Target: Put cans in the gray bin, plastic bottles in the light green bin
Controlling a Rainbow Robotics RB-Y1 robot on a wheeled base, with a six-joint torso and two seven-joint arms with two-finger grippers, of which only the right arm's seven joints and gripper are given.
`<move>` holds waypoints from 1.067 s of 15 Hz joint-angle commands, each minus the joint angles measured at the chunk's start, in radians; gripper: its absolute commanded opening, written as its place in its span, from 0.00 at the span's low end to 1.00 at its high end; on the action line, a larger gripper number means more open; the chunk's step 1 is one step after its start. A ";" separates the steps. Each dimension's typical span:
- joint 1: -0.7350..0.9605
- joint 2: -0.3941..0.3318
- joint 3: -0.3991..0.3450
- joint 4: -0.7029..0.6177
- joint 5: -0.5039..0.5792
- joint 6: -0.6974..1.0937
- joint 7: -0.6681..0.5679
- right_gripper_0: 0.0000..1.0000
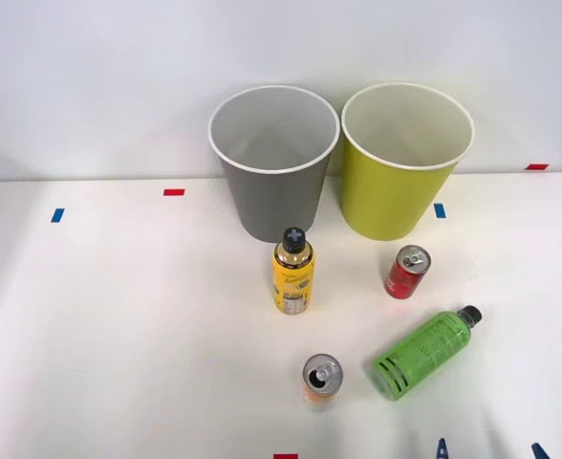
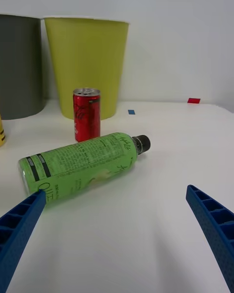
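Right gripper [image 1: 489, 449] open, fingers spread wide, holding nothing, low at the table's [image 1: 118, 335] near edge. Green bottle [image 1: 422, 352] lies on its side just ahead, cap toward the back right. Orange can [image 1: 321, 378] upright beside it. Gray bin [image 1: 274, 163] and light green bin [image 1: 405, 161] behind.

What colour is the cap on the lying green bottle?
Black, seen best in the right wrist view: cap on the green bottle.

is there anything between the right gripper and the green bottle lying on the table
Nothing visible. The right gripper is open with bare table between it and the green bottle, which lies on its side. The red can stands beyond the bottle, toward the light green bin.
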 commanded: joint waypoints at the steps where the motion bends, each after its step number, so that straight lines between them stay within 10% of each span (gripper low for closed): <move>1: -0.015 -0.002 -0.027 -0.007 -0.017 0.024 -0.010 1.00; 12: -0.050 -0.057 -0.190 -0.674 -0.288 1.162 -0.076 1.00; 16: -0.139 -0.059 -0.268 -0.755 -0.397 1.470 -0.272 1.00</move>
